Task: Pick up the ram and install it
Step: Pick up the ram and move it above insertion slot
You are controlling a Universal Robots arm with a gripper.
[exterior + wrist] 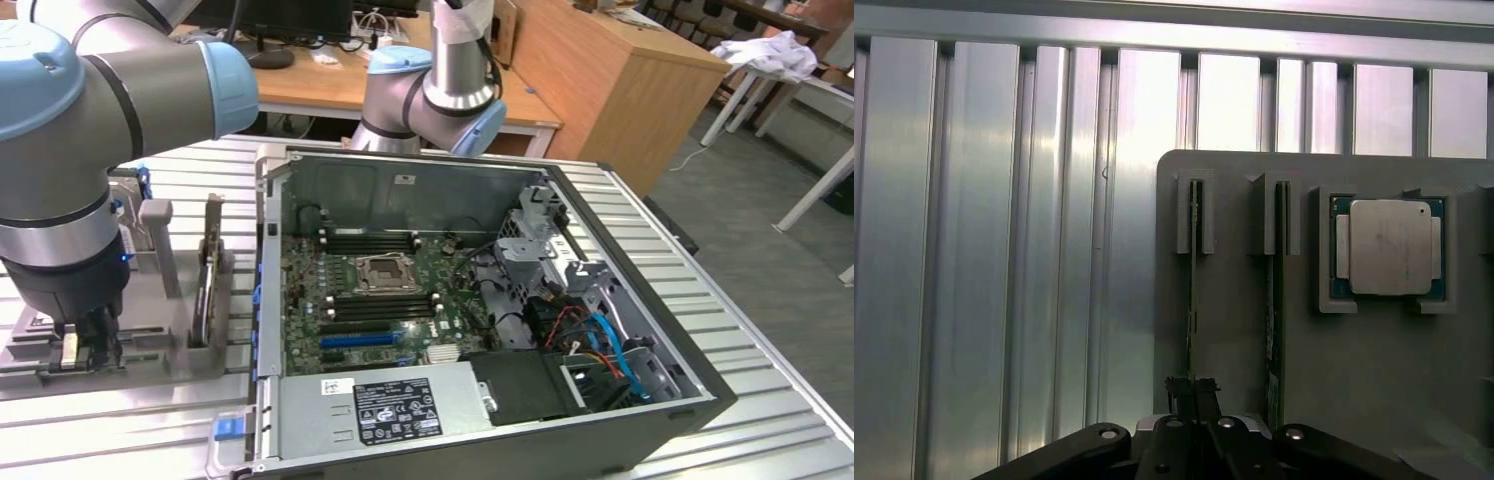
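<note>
Ahead of my black jaws I saw a dark ram (pixel 1192 300), grey tray (pixel 1234 300), silver-lidded green processor (pixel 1391 247) and ribbed silver table (pixel 1004 250).

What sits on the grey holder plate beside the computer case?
Two sticks stand on edge in slots of the grey holder plate: the ram, with the hand shut on it, and a second stick. A processor lies in a pocket. The hand covers the ram's near end.

On the bench (pixel 754 300), a tray (pixel 1234 330) is lying to the exterior view's left of the computer case (pixel 400 185), holding the ram (pixel 1194 270) and a second stick (pixel 1274 300) on edge side by side, a processor (pixel 1391 247) beside them
</note>
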